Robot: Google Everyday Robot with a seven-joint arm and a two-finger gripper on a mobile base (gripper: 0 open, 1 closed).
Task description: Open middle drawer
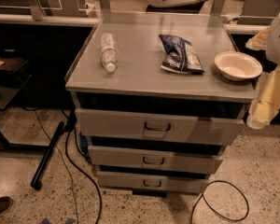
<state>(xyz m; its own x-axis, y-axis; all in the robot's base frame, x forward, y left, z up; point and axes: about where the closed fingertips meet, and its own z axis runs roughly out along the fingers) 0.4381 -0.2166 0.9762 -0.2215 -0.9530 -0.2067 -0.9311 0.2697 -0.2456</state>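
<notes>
The grey metal cabinet (158, 85) has three drawers stacked one above the other. The middle drawer (116, 157) has a medium-height flat front with a small dark loop handle (153, 161) at its centre. A dark gap shows above its front; its inside is hidden. My arm hangs at the right edge of the view. The gripper (257, 118) is beside the cabinet's top right corner, well above the top drawer (112, 123). It is well to the right of and above the middle handle and touches nothing.
On the cabinet top lie a clear plastic bottle (108, 52), a dark blue snack bag (179, 54) and a white bowl (238, 65). The slim bottom drawer (121, 180) sits below. Black cables (74, 167) and a black bar (46, 155) lie on the speckled floor to the left; a cable loop (224, 204) lies at the front right.
</notes>
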